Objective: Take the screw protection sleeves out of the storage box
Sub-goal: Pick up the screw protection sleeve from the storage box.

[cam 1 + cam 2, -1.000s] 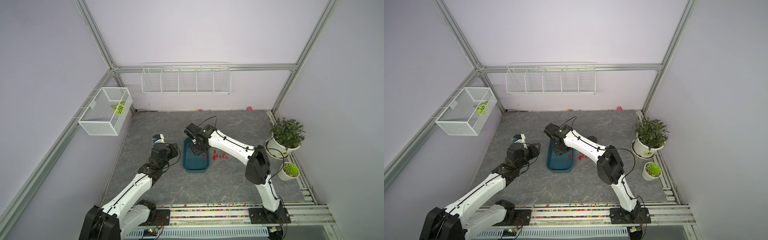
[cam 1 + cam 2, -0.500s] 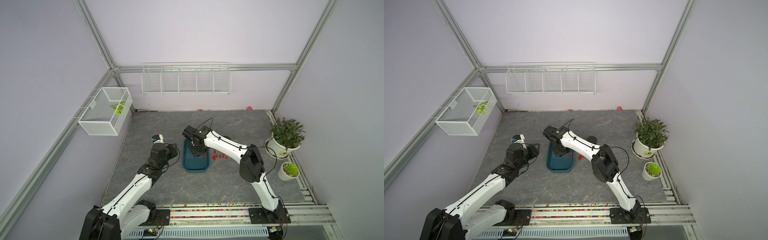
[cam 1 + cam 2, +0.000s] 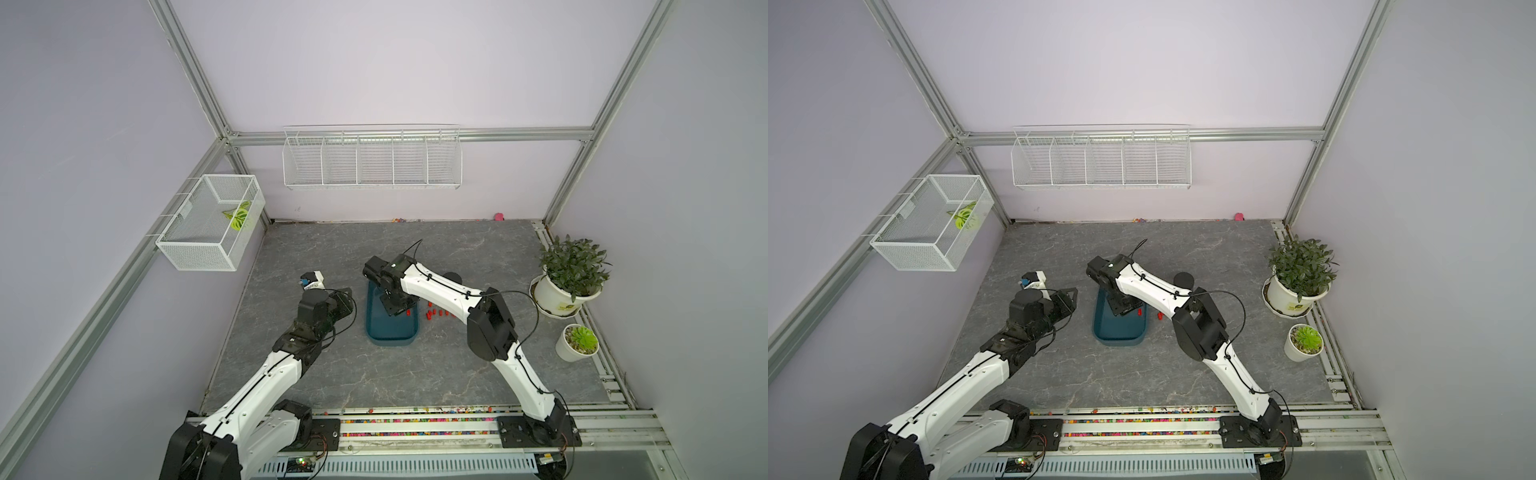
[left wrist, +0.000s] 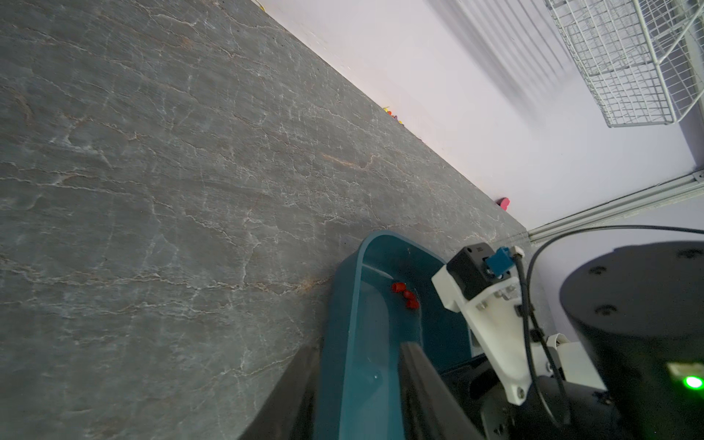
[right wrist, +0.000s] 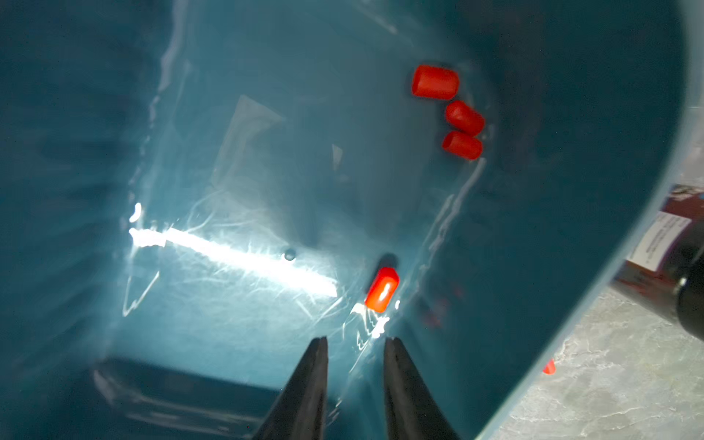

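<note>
**Right wrist view: pincer parted inside the box, one red sleeve dead ahead**

Down inside the teal storage box [image 5: 609,152] we go. The right gripper [image 5: 357,339] is in there, its fingers parted by a narrow gap with nothing between them. Just beyond the tips lies a lone sleeve [image 5: 382,289], on its side with glare bright on it. It touches neither finger and sits a shade off the gap's line, closer to one tip. Farther ahead, three sleeves [image 5: 464,117] huddle together by the curved end wall. In a top view, loose sleeves [image 3: 436,313] dot the grey table [image 3: 374,382] just beside the box, on the right arm's side. Across the box, the left gripper [image 4: 358,346] straddles the wall, one finger outside and one inside. Gripping it or merely around it, I cannot tell.
</note>
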Tool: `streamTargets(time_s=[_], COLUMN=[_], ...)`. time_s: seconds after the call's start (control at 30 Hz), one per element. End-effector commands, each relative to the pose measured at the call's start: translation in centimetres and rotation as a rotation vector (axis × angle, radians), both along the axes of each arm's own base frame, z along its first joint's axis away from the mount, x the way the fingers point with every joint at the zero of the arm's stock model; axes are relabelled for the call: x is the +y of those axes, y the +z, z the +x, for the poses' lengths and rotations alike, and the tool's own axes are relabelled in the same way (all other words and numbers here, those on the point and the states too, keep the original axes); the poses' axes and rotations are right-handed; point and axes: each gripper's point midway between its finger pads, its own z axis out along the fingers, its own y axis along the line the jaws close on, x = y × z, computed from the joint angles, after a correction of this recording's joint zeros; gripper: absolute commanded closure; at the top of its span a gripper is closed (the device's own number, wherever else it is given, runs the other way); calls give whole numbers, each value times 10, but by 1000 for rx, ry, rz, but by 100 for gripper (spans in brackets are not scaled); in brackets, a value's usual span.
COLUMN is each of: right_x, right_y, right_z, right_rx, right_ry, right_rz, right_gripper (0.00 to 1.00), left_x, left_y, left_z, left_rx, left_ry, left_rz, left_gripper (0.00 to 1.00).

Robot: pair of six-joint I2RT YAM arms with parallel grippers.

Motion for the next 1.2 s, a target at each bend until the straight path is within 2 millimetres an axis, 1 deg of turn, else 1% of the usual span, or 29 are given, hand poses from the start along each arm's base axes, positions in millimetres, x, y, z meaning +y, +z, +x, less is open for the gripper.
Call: streamTargets(time_s=[0.0,0.53,0.93,1.17], right_x=[-13,-13,-20,-19], right_y=[-7,-26,-27,-27], right_z=[-2,1,8,12], right_rx=[6,33,19,11], right_ry=[-49,-110,-117,-114], right_rz=[-31,46,22,17], right_gripper=[70,69,69,69], left_x=[0,1,0,0], left_y=[3,1,2,2], left_z=[-1,-1,0,0], left_rx=[-11,-6,-6,-7], left_ry=[-3,-3,-5,-7], left_rz=[-12,-12,-13,-13], left_gripper=[59,59,59,60])
